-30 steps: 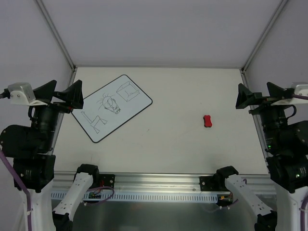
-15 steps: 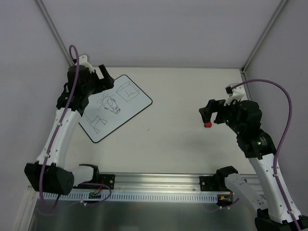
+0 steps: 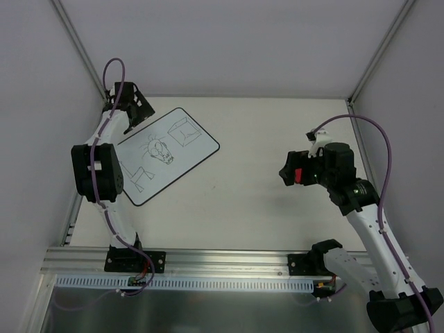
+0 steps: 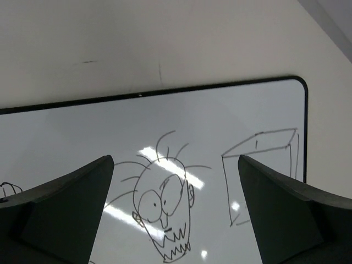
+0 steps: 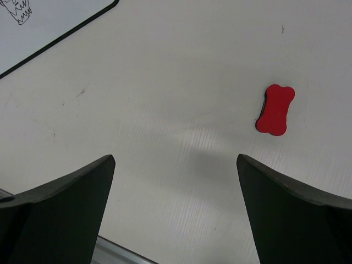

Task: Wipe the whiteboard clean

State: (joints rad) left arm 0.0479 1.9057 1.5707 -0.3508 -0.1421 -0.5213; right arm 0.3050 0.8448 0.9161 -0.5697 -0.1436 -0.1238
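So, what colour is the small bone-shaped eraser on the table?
The eraser is red; the right wrist view shows it best.

— What lies on the table (image 5: pixel 165 82)?
— A red eraser (image 5: pixel 275 109), flat, beyond the right finger (image 5: pixel 297 214).
— And the gripper (image 5: pixel 175 159)?
— Its jaws are wide apart and hold nothing. A whiteboard (image 5: pixel 49 22) corner shows far left.

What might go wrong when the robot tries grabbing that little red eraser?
The red bone-shaped eraser lies off to one side of the open right gripper, so a straight drop might knock it away. The white rectangular whiteboard lies unheld under the open left gripper; wiping may slide it.
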